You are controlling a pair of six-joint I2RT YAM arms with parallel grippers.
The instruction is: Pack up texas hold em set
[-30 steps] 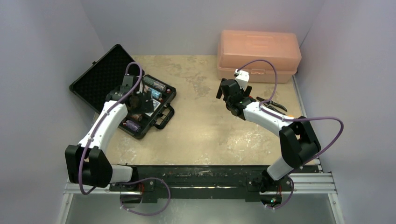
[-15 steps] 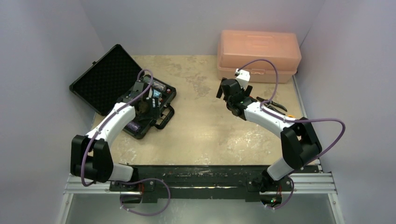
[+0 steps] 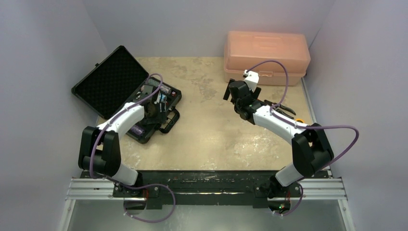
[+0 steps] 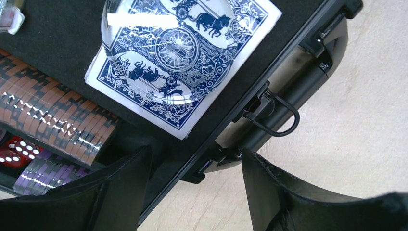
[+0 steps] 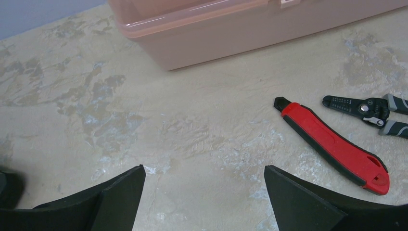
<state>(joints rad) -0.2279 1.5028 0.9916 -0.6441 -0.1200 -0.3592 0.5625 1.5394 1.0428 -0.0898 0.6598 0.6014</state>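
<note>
The black poker case (image 3: 120, 91) lies open at the left, its foam-lined lid propped back. In the left wrist view it holds a blue-backed card deck (image 4: 183, 62) under clear plastic, rows of orange chips (image 4: 53, 120), purple chips (image 4: 43, 175) and red dice (image 4: 17, 151). The case's handle (image 4: 288, 91) juts over the table. My left gripper (image 4: 195, 166) is open and empty, straddling the case's front edge by a latch. My right gripper (image 5: 204, 175) is open and empty above bare table at centre right.
A closed pink plastic box (image 3: 266, 57) stands at the back right and shows in the right wrist view (image 5: 231, 29). A red utility knife (image 5: 332, 144) and black wire strippers (image 5: 370, 108) lie on the table right of my right gripper.
My left arm has swung right and forward, moving the gripper from over the case's middle to its front edge near the handle. The right arm has hardly moved.
</note>
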